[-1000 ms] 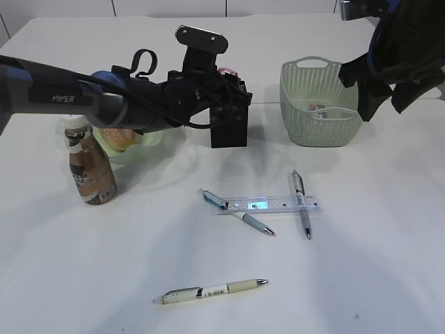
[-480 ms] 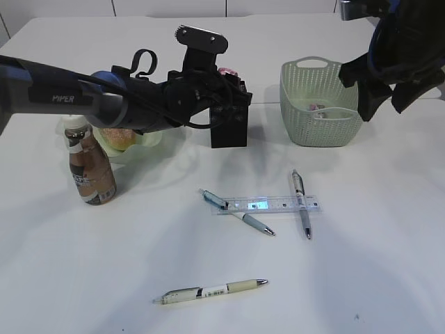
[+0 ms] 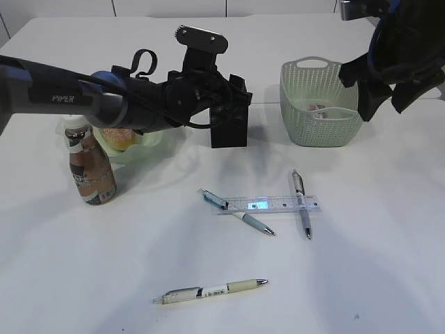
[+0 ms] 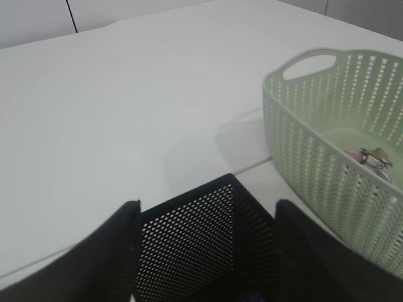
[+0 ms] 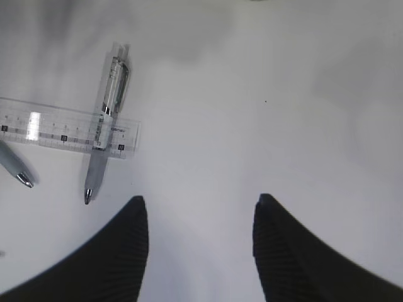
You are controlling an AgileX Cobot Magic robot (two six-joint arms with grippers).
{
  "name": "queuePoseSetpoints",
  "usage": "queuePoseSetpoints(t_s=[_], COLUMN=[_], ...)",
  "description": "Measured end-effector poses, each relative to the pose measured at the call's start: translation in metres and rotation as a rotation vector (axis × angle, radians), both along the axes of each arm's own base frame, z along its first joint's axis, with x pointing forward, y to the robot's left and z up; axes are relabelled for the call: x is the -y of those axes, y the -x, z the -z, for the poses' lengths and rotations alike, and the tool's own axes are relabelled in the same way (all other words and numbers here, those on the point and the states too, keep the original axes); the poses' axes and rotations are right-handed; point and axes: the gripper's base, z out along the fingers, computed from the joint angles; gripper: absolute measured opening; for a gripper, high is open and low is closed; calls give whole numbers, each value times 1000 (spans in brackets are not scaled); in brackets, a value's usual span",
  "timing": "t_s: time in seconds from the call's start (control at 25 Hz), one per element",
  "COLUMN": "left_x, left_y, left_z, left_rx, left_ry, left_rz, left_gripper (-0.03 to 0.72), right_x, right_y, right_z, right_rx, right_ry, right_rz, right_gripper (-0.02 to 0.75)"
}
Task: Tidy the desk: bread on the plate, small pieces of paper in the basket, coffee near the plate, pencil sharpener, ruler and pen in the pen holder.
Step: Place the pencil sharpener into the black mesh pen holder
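over the black mesh pen holder the left pincer stands with its jaws apart and nothing between them. the mesh rim sits right under the gap, so anything let go should fall inside; lifting straight up would avoid tipping the cup. the right pincer, also apart and empty, hangs above the bare surface, with the ruler and the pen crossing it off to one side.
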Motion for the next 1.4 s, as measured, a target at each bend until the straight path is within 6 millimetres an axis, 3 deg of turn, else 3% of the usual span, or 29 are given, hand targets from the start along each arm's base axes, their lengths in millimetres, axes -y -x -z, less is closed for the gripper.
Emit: queuePoseSetpoints(t_s=[0.32, 1.0, 1.4], left_x=[3, 5, 10], left_y=[4, 31, 52], left_z=[-2, -44, -96], left_rx=[-29, -124, -325], left_ry=[-72, -380, 62], left_rz=[65, 321, 252], left_gripper=[472, 468, 468], right_x=[0, 0, 0], right_y=[0, 0, -1], right_z=[0, 0, -6], right_rx=[0, 0, 19], right_ry=[0, 0, -4], right_rz=[0, 0, 0], right_gripper=[426, 426, 426])
